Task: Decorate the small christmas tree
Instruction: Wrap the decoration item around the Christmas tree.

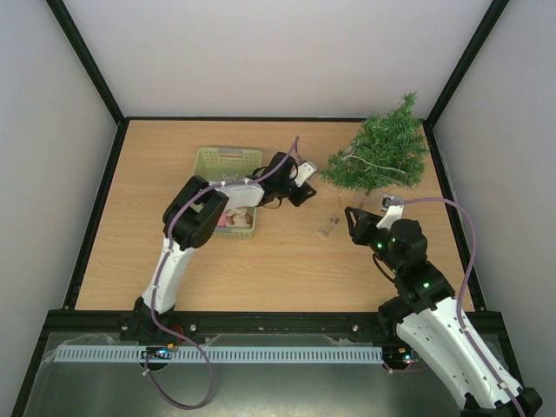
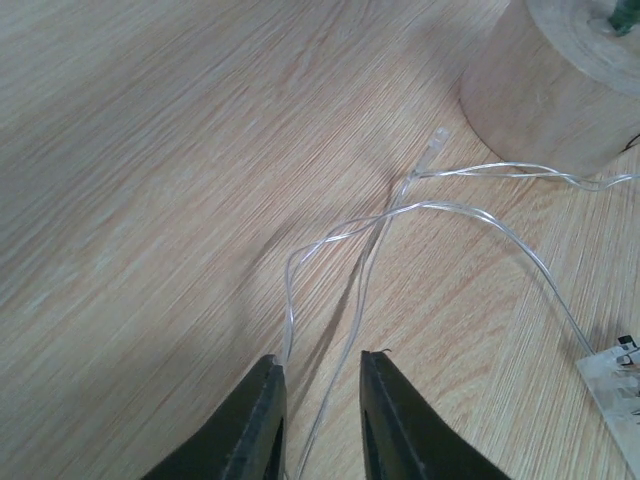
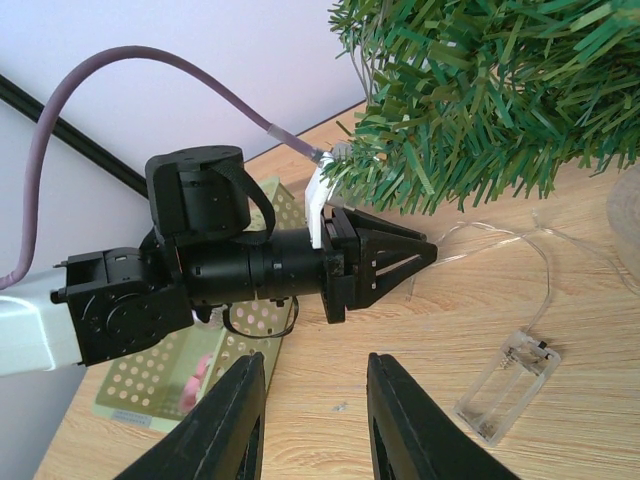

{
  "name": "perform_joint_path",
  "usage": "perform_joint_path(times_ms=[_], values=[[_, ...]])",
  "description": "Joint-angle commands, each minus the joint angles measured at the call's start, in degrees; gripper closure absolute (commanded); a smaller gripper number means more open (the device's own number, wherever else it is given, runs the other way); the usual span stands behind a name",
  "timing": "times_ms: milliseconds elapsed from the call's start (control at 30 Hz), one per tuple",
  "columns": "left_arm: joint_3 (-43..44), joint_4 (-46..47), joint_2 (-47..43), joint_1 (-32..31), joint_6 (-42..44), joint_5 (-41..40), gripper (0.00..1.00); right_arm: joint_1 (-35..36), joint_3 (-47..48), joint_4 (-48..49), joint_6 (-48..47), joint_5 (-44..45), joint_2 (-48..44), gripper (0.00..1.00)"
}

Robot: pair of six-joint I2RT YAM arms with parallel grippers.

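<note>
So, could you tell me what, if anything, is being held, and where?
Nothing yet: the clear wire lies between the open jaws of the left gripper; the right gripper is empty.

- Top camera is looking down over the whole table point(image 1: 130, 261).
- Left wrist camera is peering closely at the clear wire point(image 2: 440, 205).
- Right wrist camera is facing the left gripper point(image 3: 428, 255), sharing that wire.

Desk point(image 1: 261, 278): light wood grain.
Far side, left of centre: pale green perforated basket point(image 1: 228, 155).
Far right corner: small christmas tree point(image 1: 382, 152) on a round wooden base point(image 2: 545, 90).
Near the tree: clear battery box point(image 3: 505, 385), its thin clear wire point(image 2: 440, 207) trailing.
</note>
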Motion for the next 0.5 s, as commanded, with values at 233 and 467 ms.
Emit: perform_joint_path(times_ms=[233,467], values=[[0.8,1.8,1.5,0.5,-0.4,-2.8,0.61,0.3,0.6,-0.2,0.0,1.1,-2.2,0.73],[0.7,2.7,2.2,0.6,-1.5,-2.7,0.6,0.3,1.5,0.1,-0.5,0.7,-0.6,0.73]])
